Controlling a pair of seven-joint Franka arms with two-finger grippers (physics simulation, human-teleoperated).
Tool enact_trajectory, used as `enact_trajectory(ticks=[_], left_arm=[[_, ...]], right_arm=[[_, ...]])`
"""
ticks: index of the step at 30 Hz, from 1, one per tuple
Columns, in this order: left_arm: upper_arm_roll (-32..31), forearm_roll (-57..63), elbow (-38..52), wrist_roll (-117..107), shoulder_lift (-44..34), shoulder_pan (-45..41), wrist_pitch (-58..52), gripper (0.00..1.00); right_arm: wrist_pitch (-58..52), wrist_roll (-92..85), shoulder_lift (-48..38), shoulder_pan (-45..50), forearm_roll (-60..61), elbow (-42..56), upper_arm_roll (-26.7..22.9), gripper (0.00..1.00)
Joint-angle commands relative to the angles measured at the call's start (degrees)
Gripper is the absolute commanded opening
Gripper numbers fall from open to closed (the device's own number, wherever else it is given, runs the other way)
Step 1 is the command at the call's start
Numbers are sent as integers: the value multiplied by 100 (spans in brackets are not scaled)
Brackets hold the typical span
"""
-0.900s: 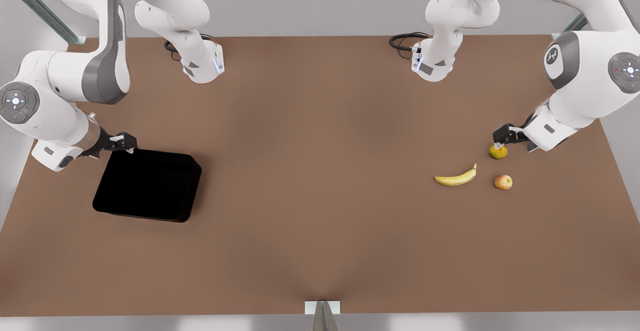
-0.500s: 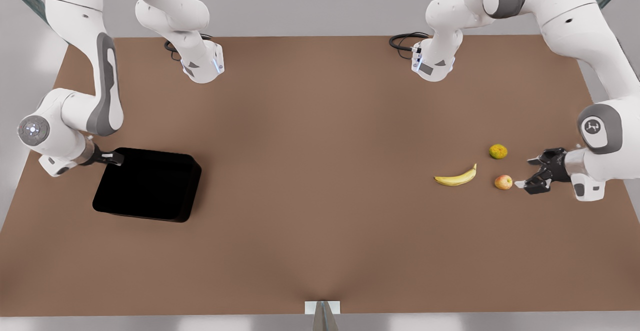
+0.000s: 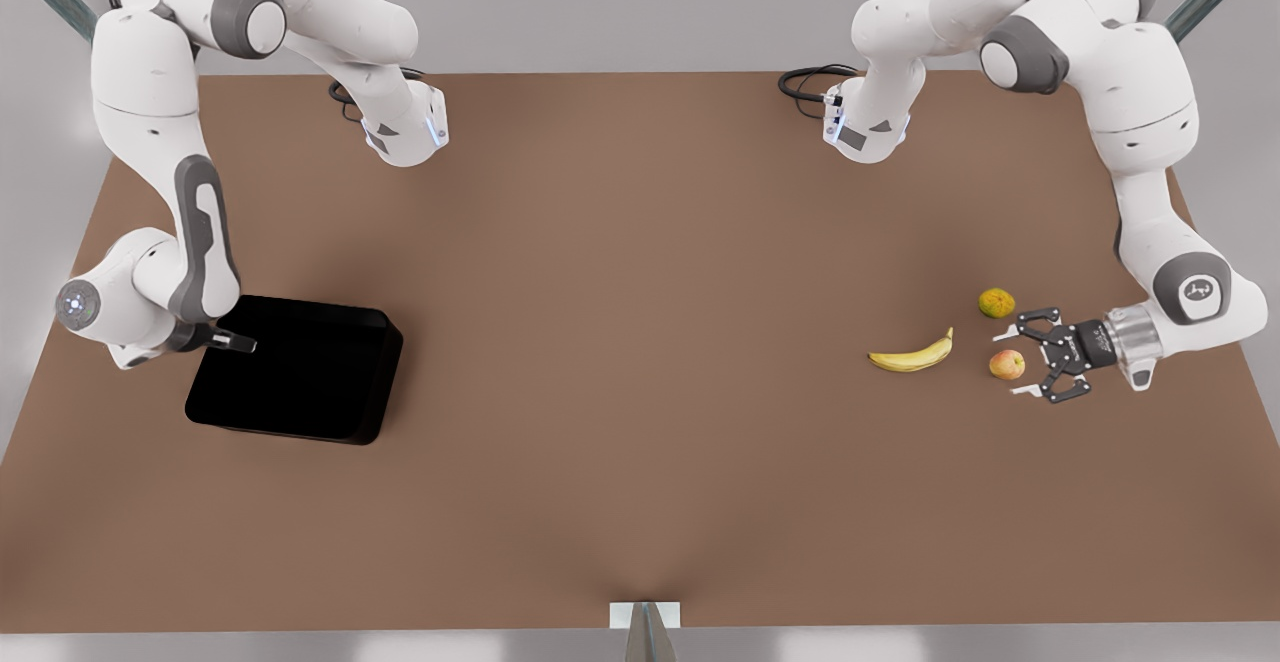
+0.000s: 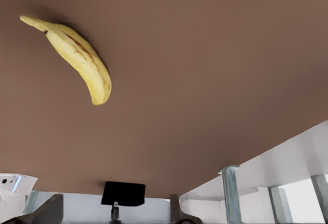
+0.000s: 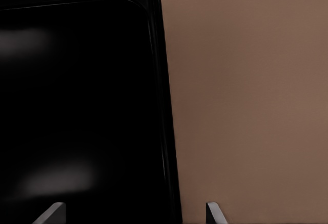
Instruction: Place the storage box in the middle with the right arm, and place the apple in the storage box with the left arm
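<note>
Front view: the storage box [image 3: 295, 369], a shallow glossy black bin, rests on the brown table [image 3: 640, 392] at the front view's left, well apart from the fruit. The right claw [image 3: 238, 343] sits at the box's rim on the side nearest that arm; the right wrist view shows its fingertips [image 5: 214, 212] spread, one to each side of the box wall [image 5: 166, 131]. At the front view's right, the left claw [image 3: 1022, 362] lies level just beside the apple [image 3: 1007, 364], its fingers spread and not touching it. A banana [image 3: 912, 354] lies near the apple, and a greenish-orange round fruit [image 3: 996, 302] sits just behind it. In the left wrist view the banana [image 4: 77, 57] lies on the bare table.
</note>
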Motion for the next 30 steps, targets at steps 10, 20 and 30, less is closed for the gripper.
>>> enact_trajectory(ticks=[10,20,30], left_arm=[[167,-305,-439,1038,429,230,-377,100],[158,-629,-307,1073,965,503,27,100],[158,-744,-140,1434,1334,705,27,100]], right_arm=[[167,-176,197,17,37,-19,8,60],[167,-440,285,8,37,-2,8,36],[141,-607,285,17,37,51,60,22]])
